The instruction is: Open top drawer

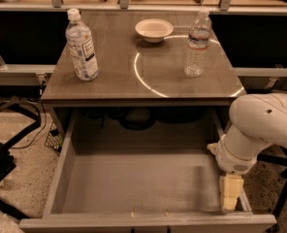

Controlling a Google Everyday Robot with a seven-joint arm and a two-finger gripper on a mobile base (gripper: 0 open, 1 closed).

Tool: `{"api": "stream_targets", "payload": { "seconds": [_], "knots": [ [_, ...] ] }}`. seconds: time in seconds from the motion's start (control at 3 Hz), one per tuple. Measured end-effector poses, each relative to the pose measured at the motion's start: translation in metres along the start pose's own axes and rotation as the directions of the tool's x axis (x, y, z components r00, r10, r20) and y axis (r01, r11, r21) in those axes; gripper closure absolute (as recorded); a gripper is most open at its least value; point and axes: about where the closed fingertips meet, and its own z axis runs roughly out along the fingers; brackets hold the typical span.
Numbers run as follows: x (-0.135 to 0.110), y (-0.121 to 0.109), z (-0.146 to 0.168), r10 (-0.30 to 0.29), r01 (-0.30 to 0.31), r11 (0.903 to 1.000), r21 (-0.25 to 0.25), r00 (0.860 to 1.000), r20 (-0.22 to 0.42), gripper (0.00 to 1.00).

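top drawer (pixel 134 188) stands wide open, tray just left of my jaws | jaws hang at its right wall, job apparently done | spread: fully open

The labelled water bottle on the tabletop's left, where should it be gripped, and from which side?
Grip the labelled water bottle at its straight labelled middle, from the front; it stands upright. The gripper sits by the right wall of the top drawer.

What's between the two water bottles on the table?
A small white bowl, set slightly farther back, in the camera view. The gripper is at the right wall of the open top drawer.
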Motion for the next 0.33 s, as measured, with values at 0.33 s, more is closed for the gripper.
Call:
{"api": "stream_targets", "payload": {
  "seconds": [0.33],
  "knots": [
    [0.0, 0.0, 0.0, 0.0, 0.0, 1.0, 0.0, 1.0, 0.0, 0.0]
  ]
}}
